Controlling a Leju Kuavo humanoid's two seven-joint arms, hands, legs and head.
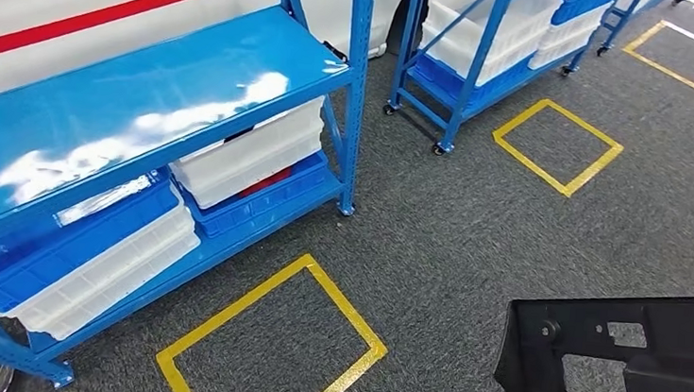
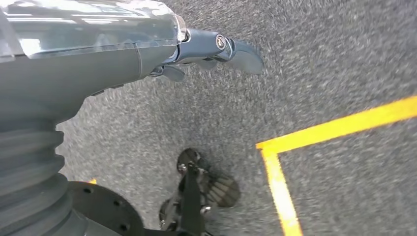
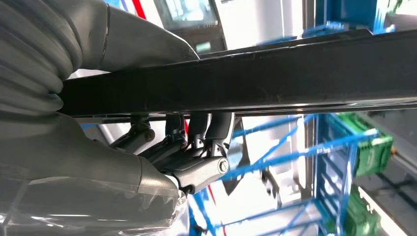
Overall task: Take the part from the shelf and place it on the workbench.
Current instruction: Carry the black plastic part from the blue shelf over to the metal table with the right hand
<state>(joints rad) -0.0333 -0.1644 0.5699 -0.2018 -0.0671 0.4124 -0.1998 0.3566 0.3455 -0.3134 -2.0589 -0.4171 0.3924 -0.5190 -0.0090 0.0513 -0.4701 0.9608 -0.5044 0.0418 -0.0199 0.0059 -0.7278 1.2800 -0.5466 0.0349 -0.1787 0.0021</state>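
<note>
Right wrist view: my right hand (image 3: 162, 147) grips the black part (image 3: 275, 78), fingers (image 3: 196, 130) curled under its edge, thumb on top. Head view has the part (image 1: 622, 367) low right over grey carpet (image 1: 472, 235), away from the blue shelf (image 1: 144, 93). Left hand (image 2: 206, 49) holds nothing, fingers apart.

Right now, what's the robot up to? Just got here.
The robot's right hand grips a flat black part with cut-outs, holding it out in front of the body over grey carpet. The left hand holds nothing and hangs over the floor near a yellow tape line. A blue shelf with white and blue bins stands ahead to the left, so the part looks already taken. No workbench can be made out from the head view, so the placing step is not yet done.
</note>
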